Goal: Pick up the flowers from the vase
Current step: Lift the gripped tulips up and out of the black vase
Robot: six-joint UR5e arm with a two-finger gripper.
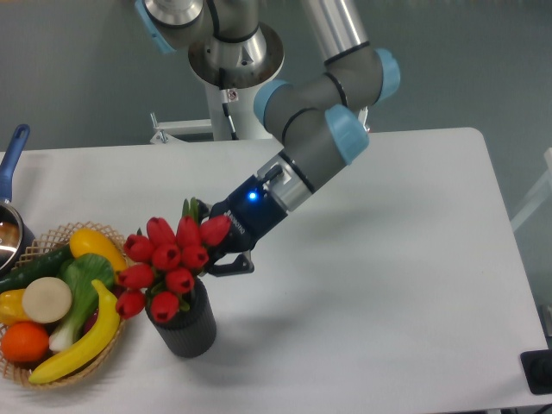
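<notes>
A tight bunch of red tulip flowers (pixel 171 265) with green leaves leans left over the mouth of the dark grey ribbed vase (pixel 188 326), which stands near the table's front left. My gripper (pixel 213 250) comes in from the right and is shut on the flowers' stems just behind the buds. The stems themselves are hidden behind the buds and the fingers. I cannot tell whether the stem ends are still inside the vase.
A wicker basket (pixel 90 366) with a banana, orange, yellow pepper and greens sits just left of the vase. A pot with a blue handle (pixel 12 172) is at the far left edge. The white table (pixel 388 276) stretches to the right.
</notes>
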